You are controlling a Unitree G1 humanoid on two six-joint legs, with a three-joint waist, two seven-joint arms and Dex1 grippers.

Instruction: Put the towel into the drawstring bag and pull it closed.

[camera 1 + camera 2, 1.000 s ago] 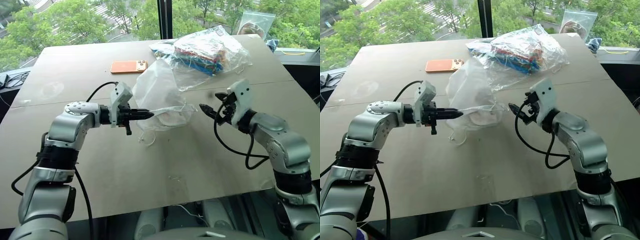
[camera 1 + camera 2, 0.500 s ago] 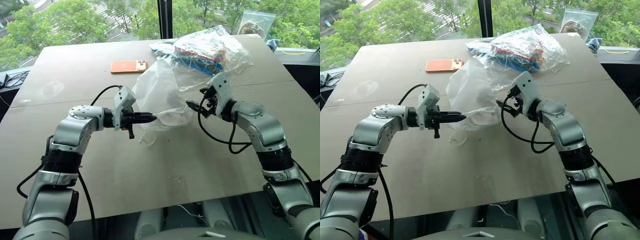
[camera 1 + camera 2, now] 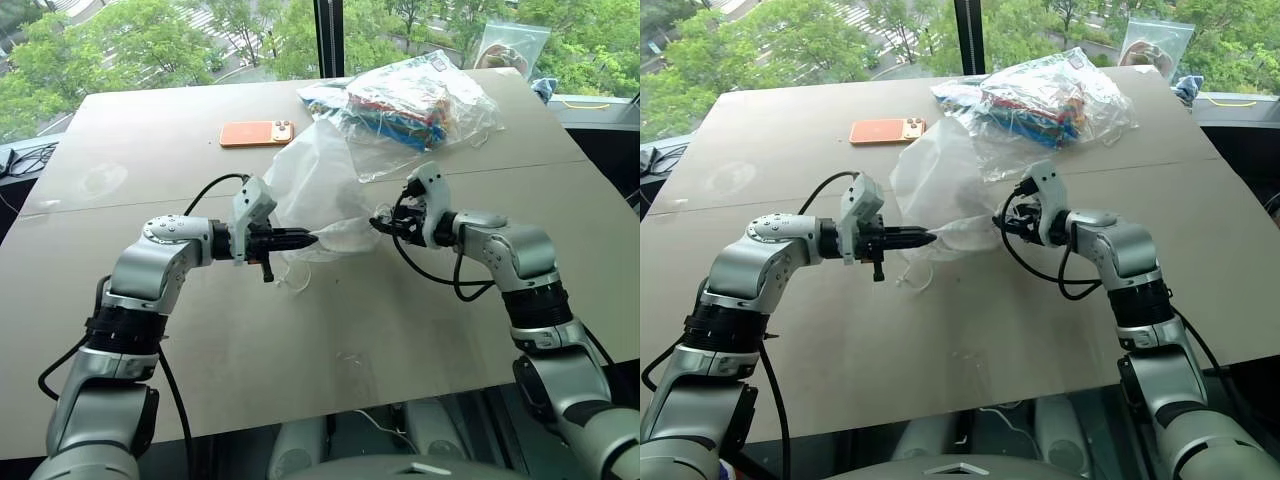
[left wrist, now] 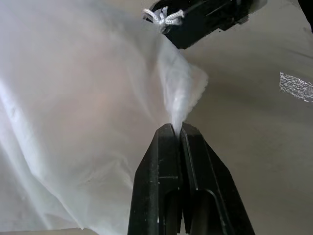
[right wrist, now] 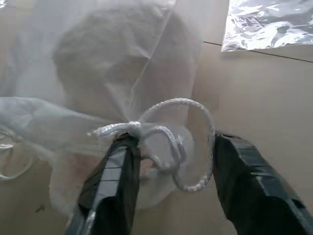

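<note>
My right arm has swung in from the table's [image 3: 120, 330] open right side since a second ago, and my right gripper [image 5: 168, 161] now sits at the drawstring bag's [image 3: 315, 190] mouth, its fingers narrowed but still apart, one on each side of the looped white cord [image 5: 183, 142], not yet pinching it. My left gripper [image 4: 177, 129] has hardly shifted; it stays clamped on a fold of the bag's thin fabric. The towel [image 5: 105, 73] shows as a faint pinkish patch inside the bag. The clear plastic bag [image 3: 415, 100] of coloured things and the orange phone [image 3: 257, 133] lie as before. I can read no writing anywhere.
</note>
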